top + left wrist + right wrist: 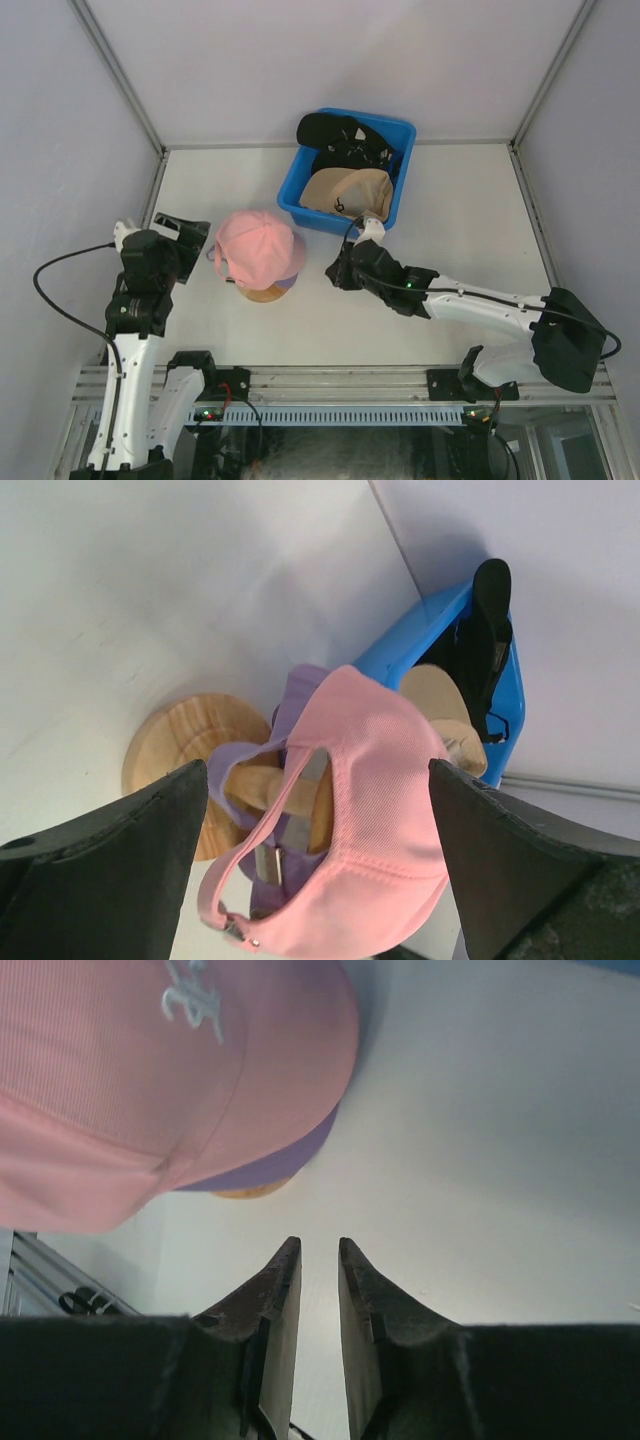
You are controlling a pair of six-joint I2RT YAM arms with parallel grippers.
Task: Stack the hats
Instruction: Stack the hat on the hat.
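A pink hat (258,246) sits on top of a lavender hat (285,285) on a round wooden stand (262,294) on the left part of the table. In the left wrist view the pink hat (380,810) shows its back strap, with the lavender hat (298,695) under it. My left gripper (192,240) is open wide just left of the stack, its fingers (110,860) apart from the fabric. My right gripper (338,270) stands right of the stack, jaws a narrow gap apart with nothing between them (318,1242). A tan hat (345,190) and a black hat (338,135) lie in the bin.
The blue plastic bin (400,135) stands at the back, right of centre, close to my right gripper. The stand's wooden base (185,745) rests on the white table. Grey walls enclose the table on three sides.
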